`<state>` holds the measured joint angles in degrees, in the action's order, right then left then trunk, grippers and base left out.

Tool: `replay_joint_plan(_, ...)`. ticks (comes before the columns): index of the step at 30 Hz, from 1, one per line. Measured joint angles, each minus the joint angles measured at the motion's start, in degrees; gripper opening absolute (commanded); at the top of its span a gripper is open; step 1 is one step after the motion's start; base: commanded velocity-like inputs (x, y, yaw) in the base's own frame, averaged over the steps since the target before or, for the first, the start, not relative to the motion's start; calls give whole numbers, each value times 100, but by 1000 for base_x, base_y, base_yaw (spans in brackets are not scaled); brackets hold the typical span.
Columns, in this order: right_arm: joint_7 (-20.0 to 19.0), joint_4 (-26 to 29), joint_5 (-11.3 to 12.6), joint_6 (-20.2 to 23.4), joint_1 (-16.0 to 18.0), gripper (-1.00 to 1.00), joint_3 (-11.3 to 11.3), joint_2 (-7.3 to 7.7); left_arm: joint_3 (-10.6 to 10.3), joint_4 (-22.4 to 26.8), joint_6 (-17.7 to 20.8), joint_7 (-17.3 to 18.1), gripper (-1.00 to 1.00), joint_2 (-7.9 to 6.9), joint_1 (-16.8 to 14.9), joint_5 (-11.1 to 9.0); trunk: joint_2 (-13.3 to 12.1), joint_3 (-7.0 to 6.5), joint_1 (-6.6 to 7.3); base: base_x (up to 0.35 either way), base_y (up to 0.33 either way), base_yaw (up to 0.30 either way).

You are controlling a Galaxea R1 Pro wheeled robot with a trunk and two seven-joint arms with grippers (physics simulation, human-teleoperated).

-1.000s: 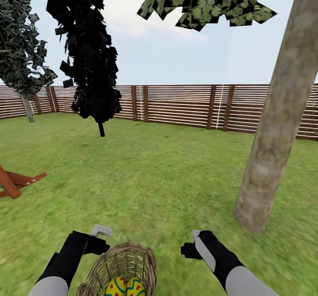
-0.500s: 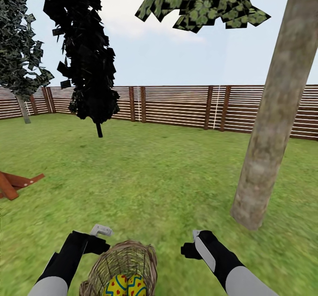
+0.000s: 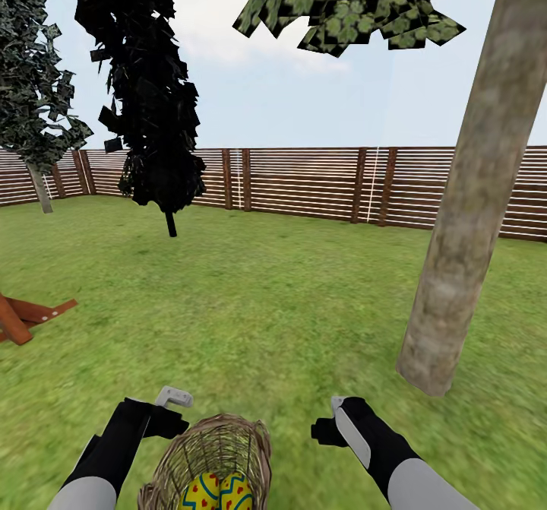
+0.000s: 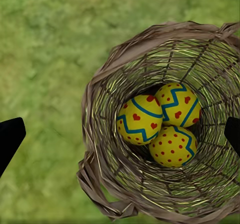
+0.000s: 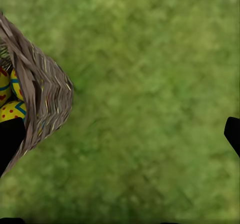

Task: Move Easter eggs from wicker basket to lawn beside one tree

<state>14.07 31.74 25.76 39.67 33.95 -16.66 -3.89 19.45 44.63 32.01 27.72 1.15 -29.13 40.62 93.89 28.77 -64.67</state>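
Note:
The wicker basket [image 3: 215, 449] stands on the lawn [image 3: 266, 305] at the bottom of the head view, between my two arms. Three yellow Easter eggs with red dots and blue zigzags lie together on its bottom: one [image 4: 139, 118], a second [image 4: 177, 104] and a third [image 4: 172, 146]. My left gripper [image 4: 121, 136] hangs open above the basket's mouth, its black fingertips [image 4: 10, 139] spread wide. My right gripper [image 5: 121, 136] is open over bare grass just beside the basket wall [image 5: 45, 99]. The thick pale tree trunk [image 3: 463, 213] rises from the grass to the right, ahead of me.
A brown slat fence [image 3: 319, 183] closes off the far side of the garden. A near-black columnar tree [image 3: 152, 92] stands at the back left, with another leafy tree [image 3: 34, 92] by the fence. Part of a wooden play frame [image 3: 26, 316] lies at the left edge.
The whole view slid slightly left as the camera moved, then settled. Both arms, the basket and the eggs keep their places.

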Motion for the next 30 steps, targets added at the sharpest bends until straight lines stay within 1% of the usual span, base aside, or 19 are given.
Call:
replay_joint_plan(7, 0, 0, 0, 0, -2, 100, 6, 6, 0, 0, 6, 6, 100, 0, 0, 3, 0, 0, 0, 0, 0, 0)
replay_joint_plan(30, 2, 8, -7, -48, -11, 100, -6, 6, -1, -73, 1, 1, 100, 2, 0, 18, 921, 413, -505, 0, 0, 0)
